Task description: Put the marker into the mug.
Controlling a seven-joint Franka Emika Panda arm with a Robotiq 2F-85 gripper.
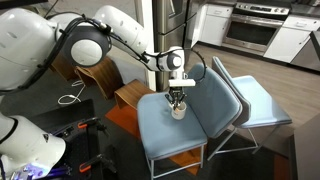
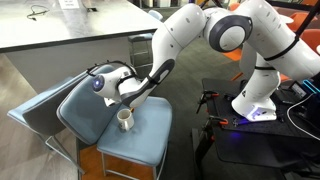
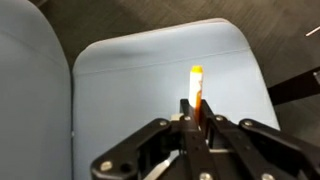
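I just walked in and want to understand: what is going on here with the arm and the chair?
The end effector grips the marker, as the wrist view shows. In both exterior views it hangs just above the mug, which stands upright on the blue chair seat. The marker does not seem to be in the mug yet.

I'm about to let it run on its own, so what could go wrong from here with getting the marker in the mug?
1. The gripper holds the marker close above the mug; if it is off-centre, the marker may hit the rim and fall onto the chair seat.
2. The mug is small and stands on a padded seat, so a nudge could tip it.
3. The wrist view does not show the mug, so alignment is hard to check there.
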